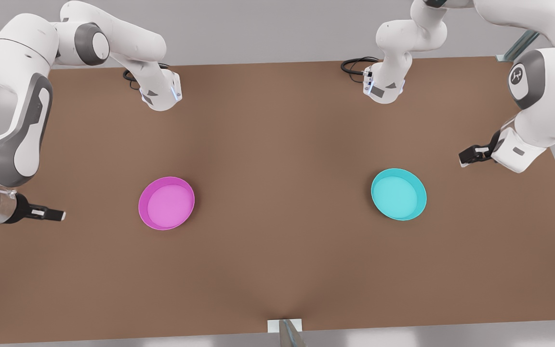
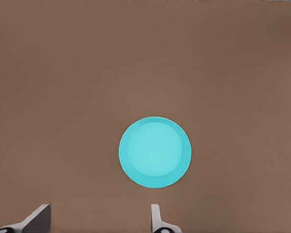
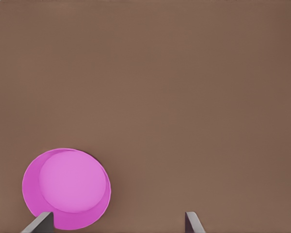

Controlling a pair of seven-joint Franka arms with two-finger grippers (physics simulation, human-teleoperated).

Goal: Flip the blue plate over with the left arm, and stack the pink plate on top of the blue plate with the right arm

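Turquoise first: I log the blue plate (image 1: pixel 399 194) lying flat on the brown table (image 1: pixel 277 270), open side up, toward the front view's right. The pink plate (image 1: pixel 166 203) lies the same way, rim up with its lighter inside showing, toward the front view's left. The two dishes are well apart and nothing touches either one.

Left gripper (image 1: pixel 472 155): I match it to the arm at the front view's right edge, since its wrist camera looks at the cyan dish. It hangs off to the side of the blue plate (image 2: pixel 155 152), apart from it, toward the table edge. In the left wrist view the two fingertips (image 2: pixel 36 218) stand spread with bare table between them and the plate lies ahead of them, nearer one tip than the other. I read this gripper as spread wide and holding nothing.

Right gripper (image 1: pixel 51 213): this is the one at the front view's left edge, pointing toward the pink plate but well apart from it. In the right wrist view its fingertips (image 3: pixel 41 222) are likewise spread wide, and the pink plate (image 3: pixel 66 188) sits just ahead of one tip, overlapped by it in the picture. Nothing is held here either.
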